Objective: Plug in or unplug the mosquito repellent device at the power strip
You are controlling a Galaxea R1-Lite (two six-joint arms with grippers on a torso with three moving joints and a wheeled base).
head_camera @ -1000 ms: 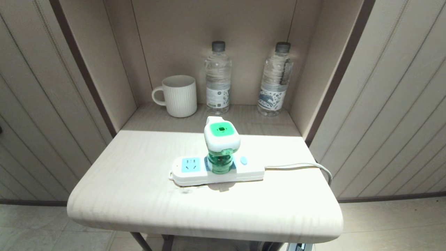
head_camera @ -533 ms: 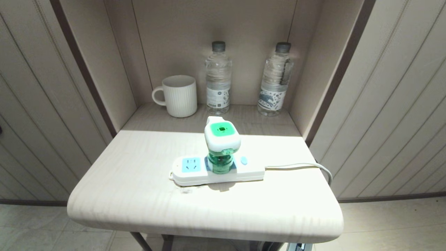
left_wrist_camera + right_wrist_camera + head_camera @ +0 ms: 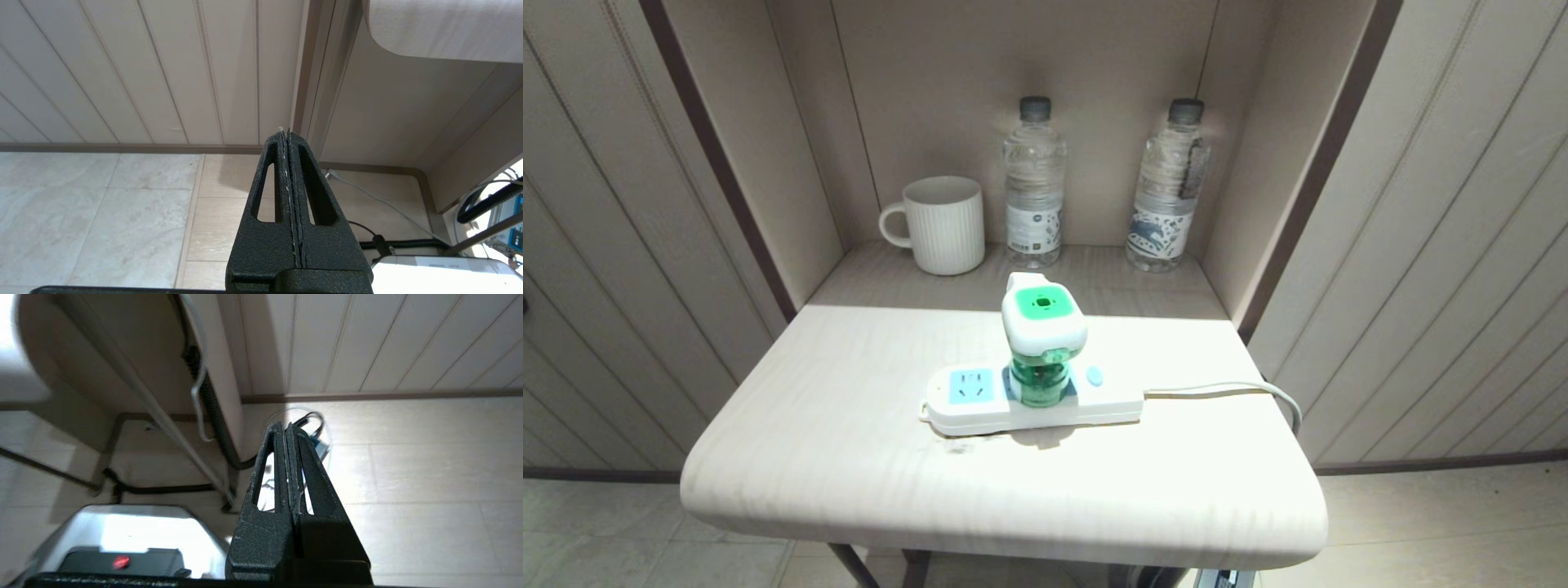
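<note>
At the centre of the head view, the glossy rounded mosquito repellent device (image 3: 1043,347) stands upright on the flat white power strip (image 3: 1033,398), on a pale wood-grain table (image 3: 849,457). The left gripper (image 3: 288,132) and right gripper (image 3: 284,426), both matte black with jaws pressed together, hang low over the tiled floor (image 3: 94,220).

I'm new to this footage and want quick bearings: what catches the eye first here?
The green-topped repellent device stands upright, plugged into the white power strip mid-table, its cord trailing off the right edge. Behind it in the alcove stand a ribbed white mug and two water bottles. Neither arm is over the table; both tools hang shut below it, the left tool and the right tool.
</note>
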